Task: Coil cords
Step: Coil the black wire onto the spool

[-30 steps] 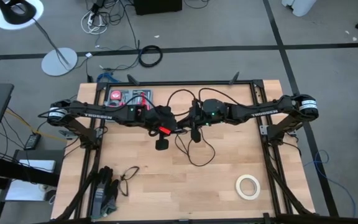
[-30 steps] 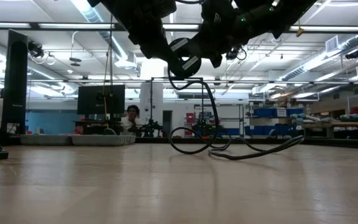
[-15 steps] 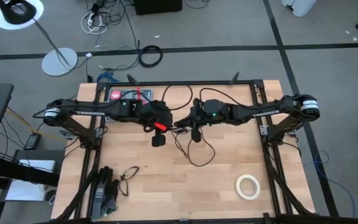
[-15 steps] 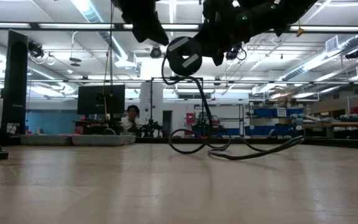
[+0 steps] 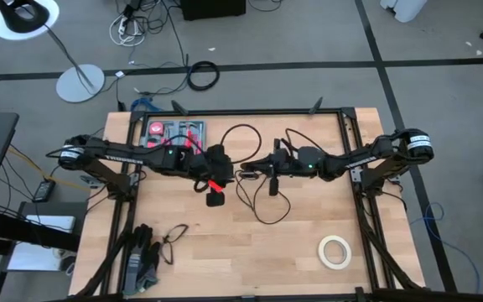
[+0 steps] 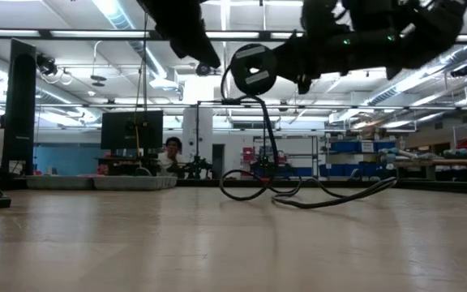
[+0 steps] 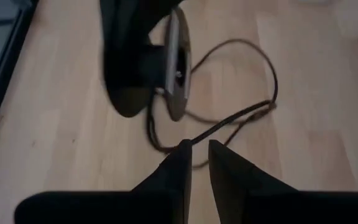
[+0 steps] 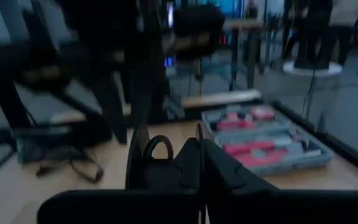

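Observation:
The cord is thin and black. It hangs between my two grippers over the middle of the table, and its lower loops (image 5: 264, 220) lie on the wood (image 6: 314, 199). My right gripper (image 5: 248, 174) points level toward the table's left and is shut (image 8: 201, 153). My left gripper (image 5: 230, 173) slants down toward it, its fingers a narrow gap apart (image 7: 199, 149). One raised strand of the cord (image 7: 235, 119) runs up behind a left fingertip. The cord's end piece cannot be made out. My right gripper is shut on the cord, coming level from the table's right. The cord (image 6: 256, 100) hangs slack from below its fingers down to the table. The arm's own wrist hides the place of contact. My left gripper: the strand passes behind one fingertip (image 7: 188, 144), and I cannot tell whether they touch.
A cream tape roll (image 5: 334, 251) lies near the front right. A grey case of red tools (image 5: 173, 132) sits at the far left. Black gloves (image 5: 143, 260) and a small dark loop (image 5: 174, 234) lie at the front left. Metal frames run along both table sides.
My right gripper has tipped up from slanting down to level, drawing back a little toward the table's right edge with the cord. The cord's loops on the table have stayed where they were.

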### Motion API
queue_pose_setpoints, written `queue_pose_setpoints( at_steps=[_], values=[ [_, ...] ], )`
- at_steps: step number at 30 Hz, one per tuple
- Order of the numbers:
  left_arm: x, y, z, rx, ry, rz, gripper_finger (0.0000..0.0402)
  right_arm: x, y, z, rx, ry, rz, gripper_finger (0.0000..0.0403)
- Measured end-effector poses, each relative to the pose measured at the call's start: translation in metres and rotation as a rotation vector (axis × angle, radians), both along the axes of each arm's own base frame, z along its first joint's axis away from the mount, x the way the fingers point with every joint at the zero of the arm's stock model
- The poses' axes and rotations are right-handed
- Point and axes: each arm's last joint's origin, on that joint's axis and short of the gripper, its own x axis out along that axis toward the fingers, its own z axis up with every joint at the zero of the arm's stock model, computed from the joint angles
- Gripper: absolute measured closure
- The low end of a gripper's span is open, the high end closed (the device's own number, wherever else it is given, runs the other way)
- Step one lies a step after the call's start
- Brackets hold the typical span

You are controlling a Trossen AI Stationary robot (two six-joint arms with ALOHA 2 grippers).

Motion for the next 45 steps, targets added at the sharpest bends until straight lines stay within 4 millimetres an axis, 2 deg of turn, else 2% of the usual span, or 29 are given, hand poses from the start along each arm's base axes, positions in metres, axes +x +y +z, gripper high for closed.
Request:
queue_pose_setpoints(
  at_steps=[6, 9, 14, 23, 38, 45],
  values=[
    [0.006, -0.001, -0.024, -0.028, -0.144, 0.016, 0.0344, -0.014, 0.005, -0.01, 0.003, -0.065, -0.019, 0.0403],
    [0.01, -0.001, -0.027, -0.028, -0.207, 0.013, 0.0344, -0.014, 0.008, -0.01, -0.004, -0.064, -0.014, 0.0403],
    [0.011, -0.001, -0.032, -0.026, -0.18, 0.012, 0.0344, -0.011, 0.011, -0.005, -0.028, -0.087, -0.013, 0.0403],
    [0.011, 0.0, -0.031, -0.01, -0.182, 0.035, 0.0344, -0.012, 0.014, 0.003, -0.03, -0.164, -0.017, 0.0403],
    [0.018, -0.001, -0.02, -0.04, -0.313, 0.011, 0.0337, -0.012, 0.017, 0.002, -0.076, -0.151, -0.039, 0.0403],
    [0.018, 0.0, -0.019, -0.01, -0.333, 0.056, 0.0335, -0.012, 0.017, 0.001, -0.078, -0.137, -0.047, 0.0403]
  ],
)
